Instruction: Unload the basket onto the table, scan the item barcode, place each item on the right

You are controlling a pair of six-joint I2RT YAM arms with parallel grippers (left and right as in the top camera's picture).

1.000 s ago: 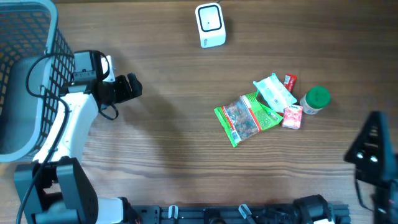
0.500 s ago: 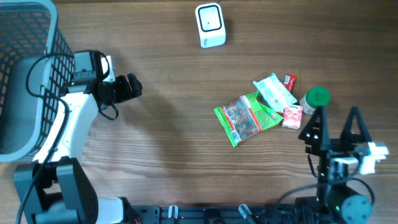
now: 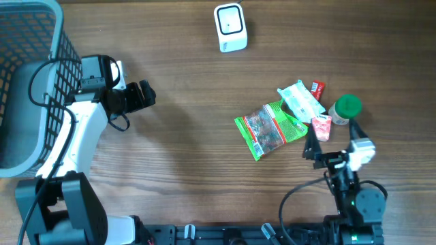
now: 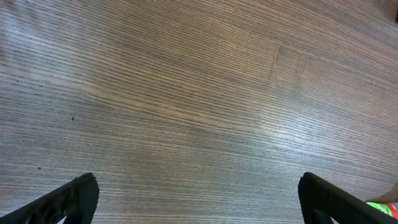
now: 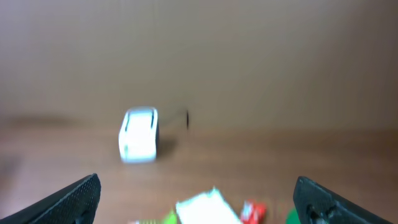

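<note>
Wooden table [image 3: 191, 163] carries every loose article, and none is in hand. The left gripper [image 3: 144, 95] hangs over bare boards beside the wire basket [image 3: 58, 41]. Its jaws are spread wide and empty, and its own camera shows only wood grain between the fingertips [image 4: 78, 196]. The right gripper [image 3: 334, 141] is likewise fully released and holds nothing. It stands at the near edge of the cluster of goods, apparently placed there to select one. The candidates for scanning lie together right of centre: a green packet [image 3: 269, 129], a white pouch [image 3: 301, 101] overlapping its far corner, a small red carton [image 3: 320, 128] just beside the packet, a second red piece [image 3: 317, 87] behind the pouch, and a green-lidded jar [image 3: 347, 107] at the outer end. Which one is the item to be scanned cannot be determined, and no barcode is legible. The white scanner [image 3: 230, 27] sits at the far edge, well apart from the goods. In the blurred right wrist view it appears ahead of the jaws, so the arm seems aligned toward it. No article shows in the visible part of the basket, though the frame cuts off its far side. Judgement: the pick has not begun.
</note>
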